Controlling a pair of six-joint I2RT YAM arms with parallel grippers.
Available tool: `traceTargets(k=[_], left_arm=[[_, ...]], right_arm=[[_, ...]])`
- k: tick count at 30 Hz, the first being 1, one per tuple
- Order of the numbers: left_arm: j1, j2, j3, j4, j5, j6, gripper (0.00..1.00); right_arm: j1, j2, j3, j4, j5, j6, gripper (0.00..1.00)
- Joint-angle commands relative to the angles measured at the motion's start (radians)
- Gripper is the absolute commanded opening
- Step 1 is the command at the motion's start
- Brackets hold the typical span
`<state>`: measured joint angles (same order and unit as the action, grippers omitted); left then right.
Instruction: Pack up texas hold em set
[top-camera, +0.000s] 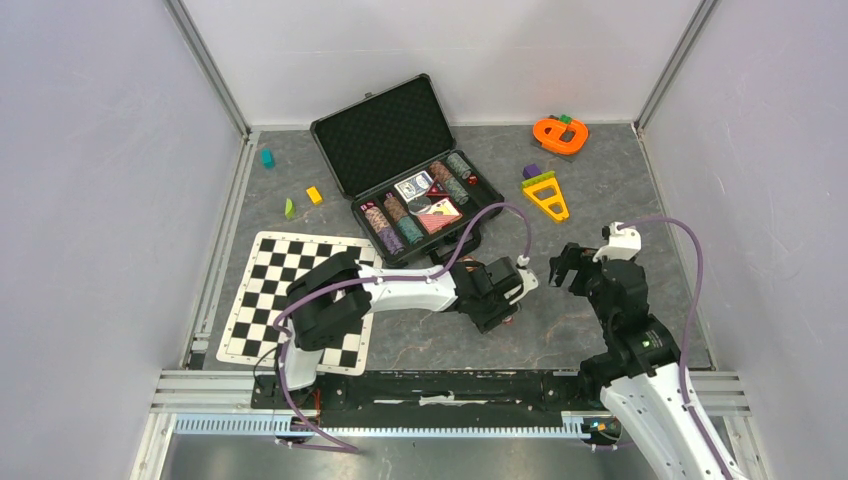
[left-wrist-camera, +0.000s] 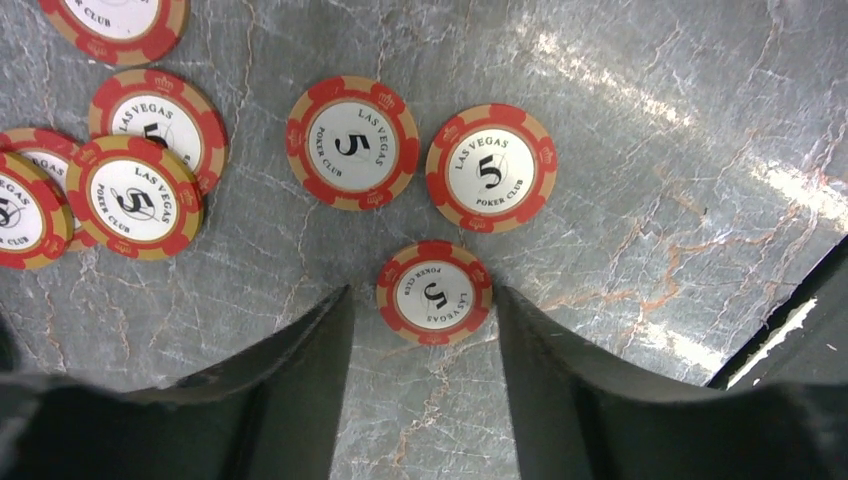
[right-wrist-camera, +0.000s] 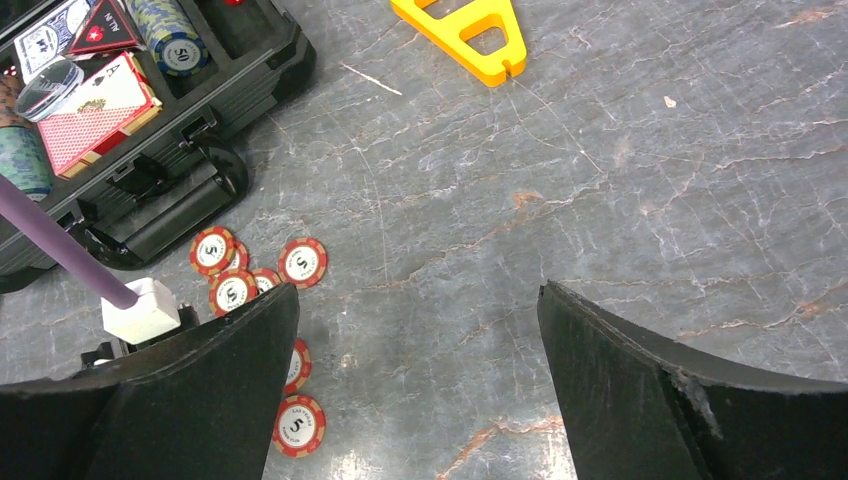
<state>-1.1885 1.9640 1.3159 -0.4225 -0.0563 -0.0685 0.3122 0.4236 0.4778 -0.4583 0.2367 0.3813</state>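
Note:
The black briefcase lies open at the back centre, with chip stacks and card decks in its tray. Several red-white poker chips lie loose on the grey table in front of it. My left gripper points down at them, jaws apart. One chip lies flat between its tips, close to the right finger and clear of the left. My right gripper hangs wide open over bare table, to the right of the chips. The case handle shows at the upper left of the right wrist view.
A black-white checkered mat lies at the front left. An orange toy and a yellow triangular toy sit at the back right. Small teal, yellow and green blocks lie at the back left. White walls enclose three sides.

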Motion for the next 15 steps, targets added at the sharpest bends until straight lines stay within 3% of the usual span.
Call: traceTargets(k=[1, 7, 15], left_arm=[[-0.006, 0.026, 0.03, -0.021, -0.03, 0.032, 0.55], [-0.004, 0.024, 0.028, -0.031, -0.033, 0.015, 0.41], [0.006, -0.088, -0.005, 0.007, -0.044, -0.021, 0.41]], right_arm=[[0.002, -0.017, 0.036, -0.002, 0.035, 0.012, 0.95], [0.002, -0.017, 0.032, -0.002, 0.026, 0.013, 0.95], [0.002, -0.029, 0.039, -0.008, 0.026, 0.01, 0.95]])
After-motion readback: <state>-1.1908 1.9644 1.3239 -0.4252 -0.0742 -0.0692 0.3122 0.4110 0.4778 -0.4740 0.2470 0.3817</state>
